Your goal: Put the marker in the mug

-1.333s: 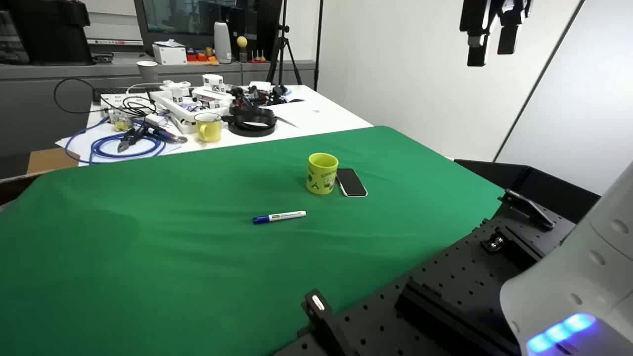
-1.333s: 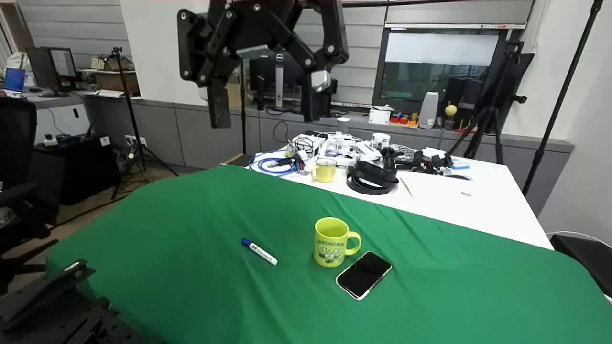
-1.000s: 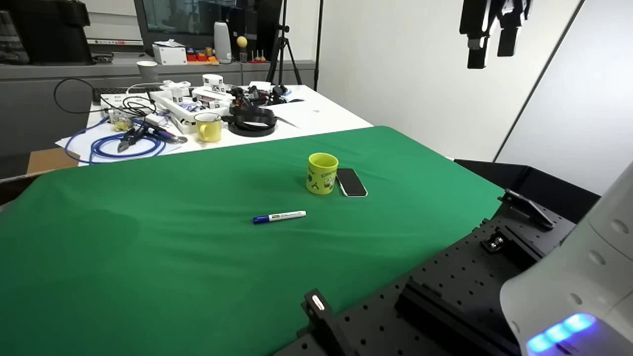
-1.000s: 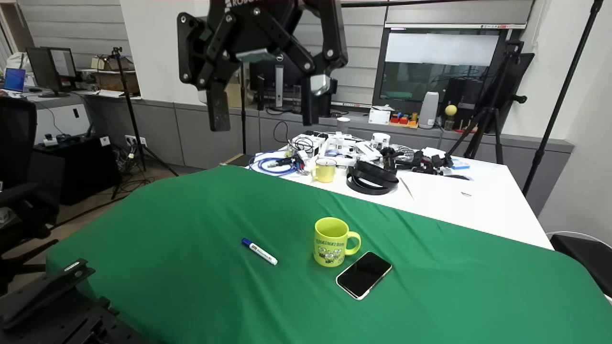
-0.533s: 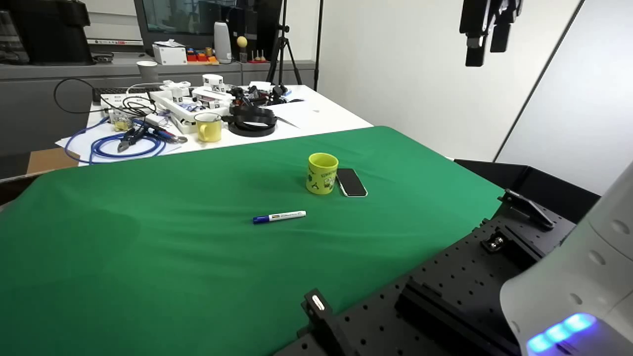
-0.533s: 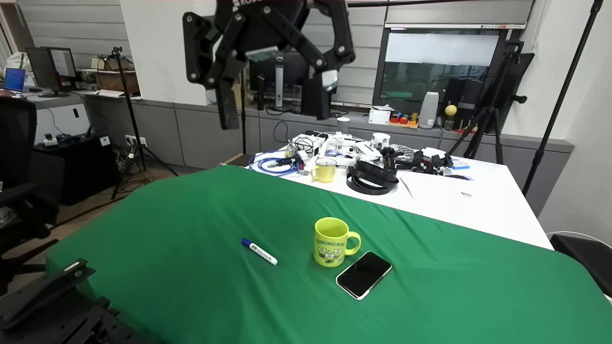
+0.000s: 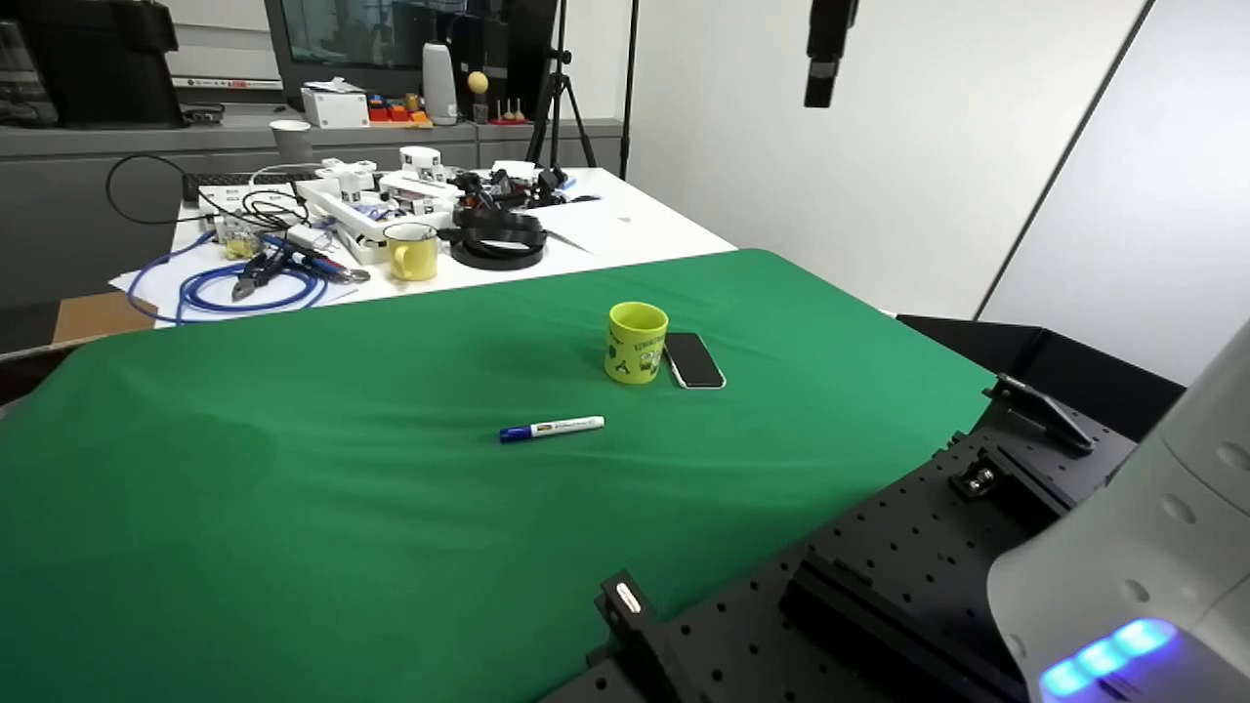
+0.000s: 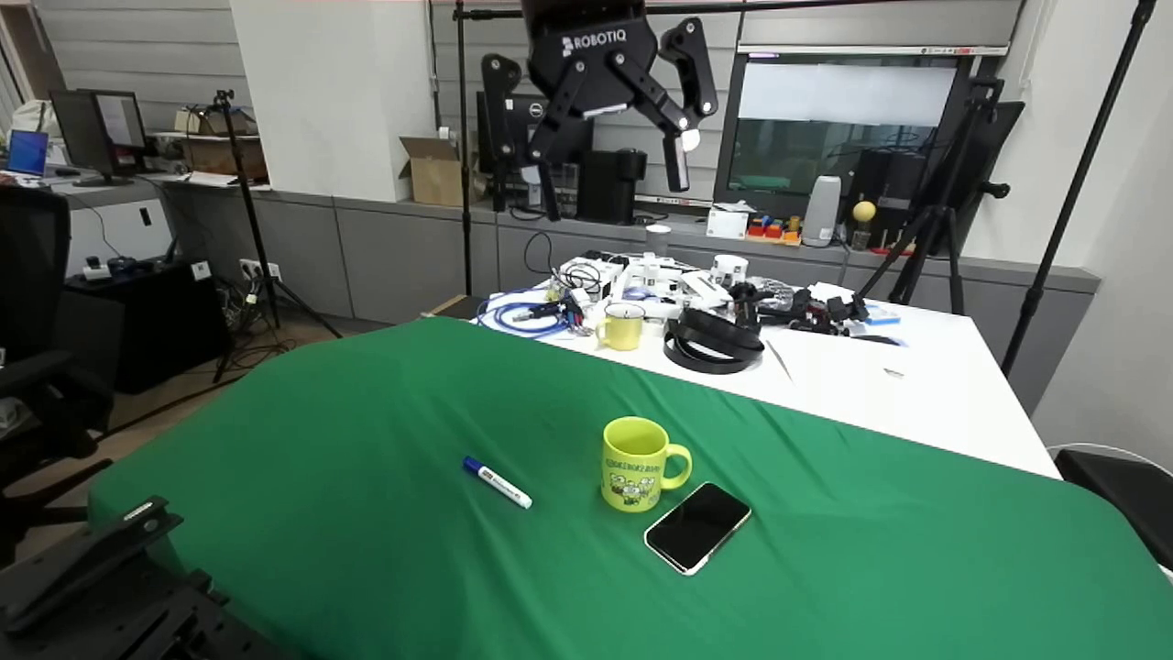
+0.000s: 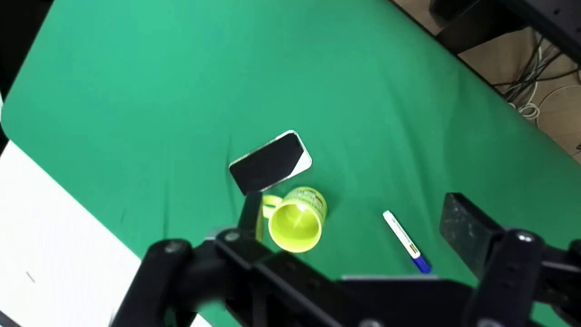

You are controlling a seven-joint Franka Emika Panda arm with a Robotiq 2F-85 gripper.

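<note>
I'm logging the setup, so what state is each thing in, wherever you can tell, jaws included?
Jaws: open, holding nothing.
Marker: lying on its side, blue cap on.
Lime mug: upright, empty.
Phone: face up, screen dark.
Green cloth: spread out, lightly creased.
Yellow mug behind: upright, contents unclear.
Arm lights: lit blue.
Cardboard box: flap open.

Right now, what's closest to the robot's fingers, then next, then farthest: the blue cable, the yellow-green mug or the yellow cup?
From the fingers, as seen in an exterior view:
1. Yellow-green mug: on the green cloth.
2. Yellow cup: on the white table beyond the cloth.
3. Blue cable: farther left in that view, past the cup.
</note>
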